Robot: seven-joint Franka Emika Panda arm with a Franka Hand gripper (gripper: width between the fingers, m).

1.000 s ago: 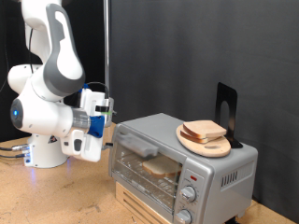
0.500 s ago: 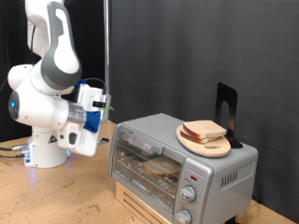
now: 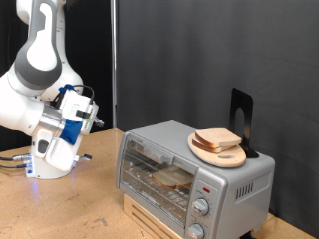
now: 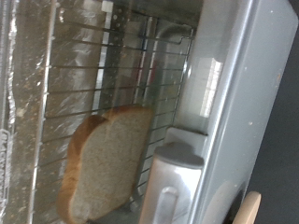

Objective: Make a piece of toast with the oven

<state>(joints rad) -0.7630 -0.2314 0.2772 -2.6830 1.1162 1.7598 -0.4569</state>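
The silver oven stands at the exterior view's right with its glass door closed. One piece of toast lies inside on the wire rack. The wrist view shows the same slice through the glass on the rack, beside the door handle. More bread slices lie stacked on a round wooden board on the oven's top. My gripper hangs in the air well to the exterior view's left of the oven, touching nothing and holding nothing. Its fingers do not show in the wrist view.
The oven sits on a low wooden box on a wooden table. Two knobs and a red light are on its front. A black stand rises behind the board. A black curtain is behind.
The arm has drawn back from the oven's front, and the gripper has moved towards the exterior view's left. The oven and the bread have not moved.
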